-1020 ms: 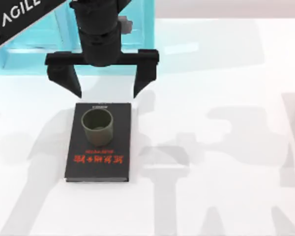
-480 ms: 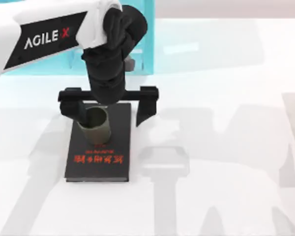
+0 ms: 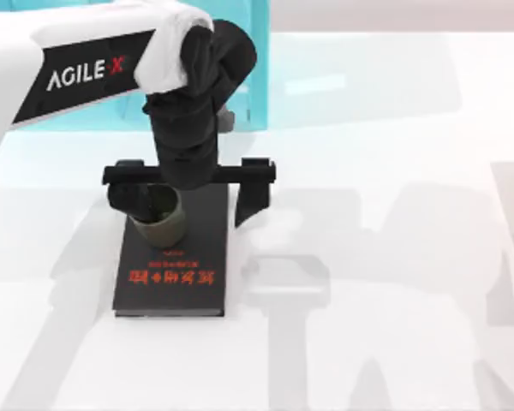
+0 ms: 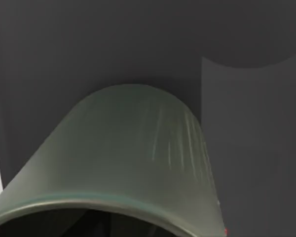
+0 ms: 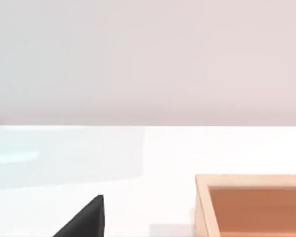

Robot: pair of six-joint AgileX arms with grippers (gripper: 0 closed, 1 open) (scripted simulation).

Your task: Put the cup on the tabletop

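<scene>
My left arm reaches in from about ten o'clock of the top view, its white link carrying the AgileX lettering and its black wrist hanging over the far end of the black book (image 3: 173,274). My left gripper (image 3: 193,201) is spread wide: one finger (image 3: 130,199) reaches down into the mouth of the cup (image 3: 161,223), inside its rim, and the other finger hangs off the book's three o'clock edge, well clear of the cup, over the tabletop (image 3: 377,257). Nothing is clamped between them. The olive-green cup stands upright on the far half of the book, partly hidden under my wrist, with the book's red lettering at its six o'clock. The book lies flat on the white tabletop in the left half of the table. Behind it, at twelve o'clock, sits the turquoise shelf unit (image 3: 257,51).

In the left wrist view the cup (image 4: 133,158) looms very close, its rim nearest the camera and the dark book cover (image 4: 246,138) beneath it.

In the right wrist view a black fingertip (image 5: 86,219) of my right gripper shows over the tabletop (image 5: 153,158), near an orange-brown wooden box (image 5: 251,205); how far that gripper is open I cannot tell
</scene>
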